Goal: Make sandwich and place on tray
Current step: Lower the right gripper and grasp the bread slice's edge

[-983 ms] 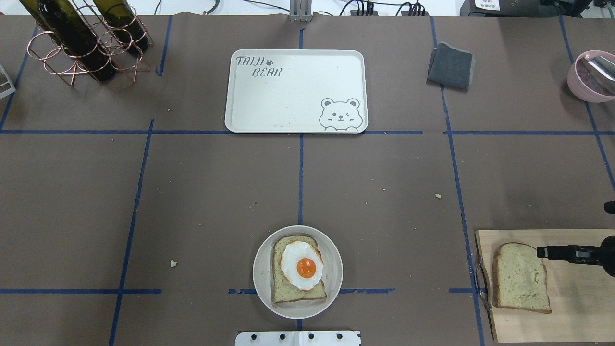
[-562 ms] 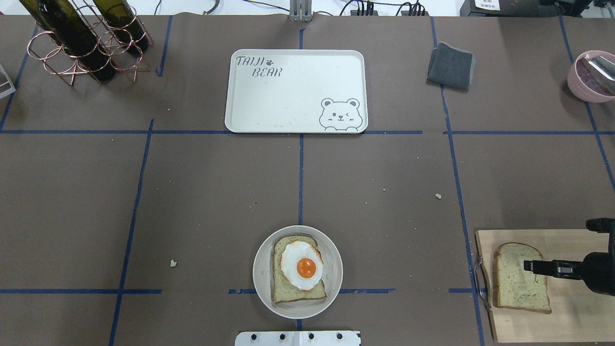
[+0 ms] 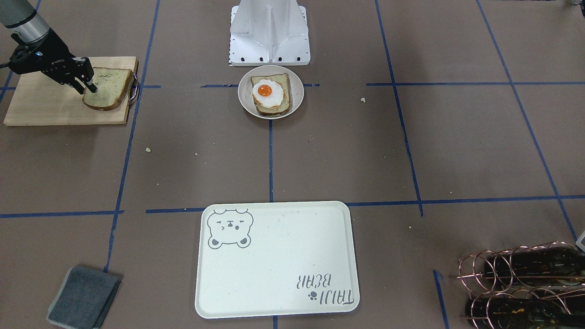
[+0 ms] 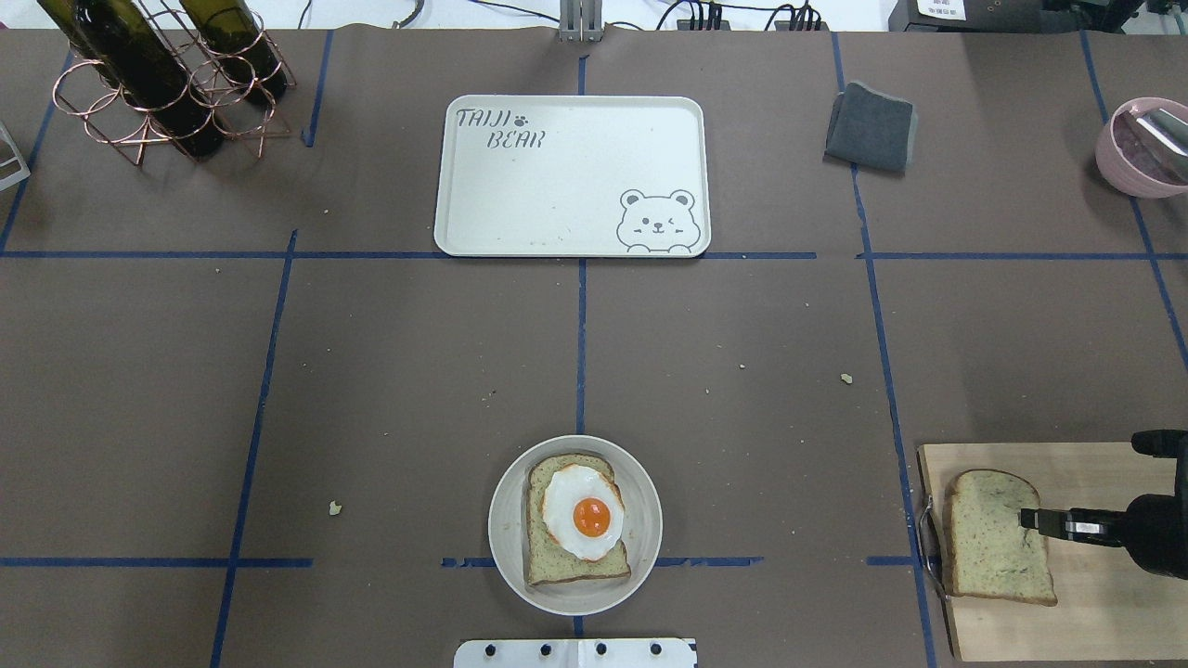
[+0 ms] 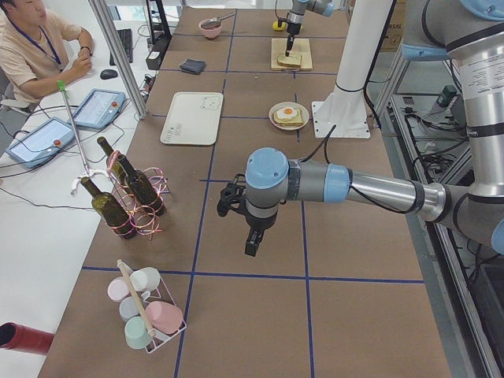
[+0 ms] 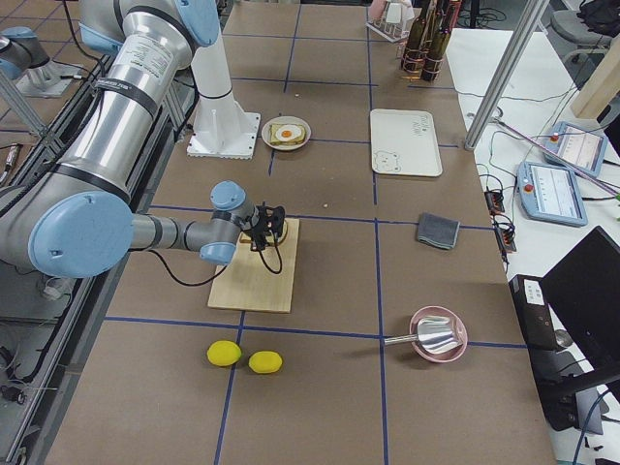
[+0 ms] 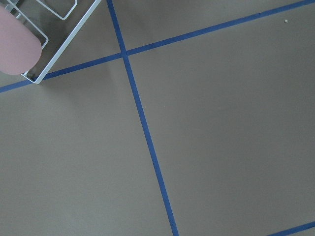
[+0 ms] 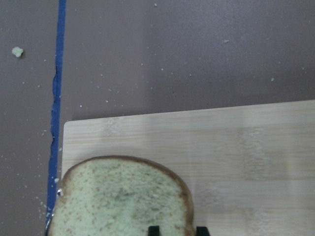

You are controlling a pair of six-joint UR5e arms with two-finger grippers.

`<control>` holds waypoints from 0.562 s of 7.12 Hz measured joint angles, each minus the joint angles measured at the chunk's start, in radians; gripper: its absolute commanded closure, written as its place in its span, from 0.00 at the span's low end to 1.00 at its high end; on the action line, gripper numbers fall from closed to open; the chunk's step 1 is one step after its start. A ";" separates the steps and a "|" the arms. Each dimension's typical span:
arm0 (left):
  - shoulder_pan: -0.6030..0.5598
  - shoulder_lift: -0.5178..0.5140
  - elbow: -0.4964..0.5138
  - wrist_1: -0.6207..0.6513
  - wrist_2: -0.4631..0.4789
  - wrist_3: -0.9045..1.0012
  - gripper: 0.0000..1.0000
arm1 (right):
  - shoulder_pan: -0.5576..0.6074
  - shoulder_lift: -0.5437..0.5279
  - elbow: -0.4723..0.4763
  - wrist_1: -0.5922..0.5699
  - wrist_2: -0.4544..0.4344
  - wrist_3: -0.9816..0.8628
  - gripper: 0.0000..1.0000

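A small off-white bowl [image 4: 640, 482] near the table's front centre holds one bread slice [image 4: 557, 561] with a fried egg [image 4: 583, 512] on top. A second bread slice [image 4: 988, 547] lies on the wooden cutting board [image 4: 1104, 603] at the right. My right gripper [image 4: 1032, 520] is down at this slice's right edge. In the right wrist view its fingertips [image 8: 153, 230] stand close together astride the crust of the slice [image 8: 118, 196]. The cream tray [image 4: 571, 176] with the bear drawing lies bare at the far centre. My left gripper [image 5: 252, 248] hangs over bare table; I cannot tell whether it is open or shut.
A grey folded cloth [image 4: 871, 126] lies right of the tray. A pink bowl [image 4: 1137, 148] with a metal scoop is at the far right. A copper rack of wine bottles [image 4: 167, 79] is at the far left. Two lemons [image 6: 242, 356] lie beyond the board.
My right gripper has moved left and down onto the slice on the cutting board. The slice has shifted slightly left and turned a little.
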 measured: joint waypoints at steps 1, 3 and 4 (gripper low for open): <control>0.000 0.000 0.000 0.000 0.000 0.000 0.00 | -0.001 -0.004 0.000 0.002 0.000 0.000 1.00; 0.000 0.000 -0.001 0.000 0.000 0.000 0.00 | 0.001 -0.012 0.001 0.003 0.005 0.000 1.00; 0.000 0.000 -0.001 0.000 0.000 0.000 0.00 | 0.003 -0.018 0.008 0.015 0.015 -0.001 1.00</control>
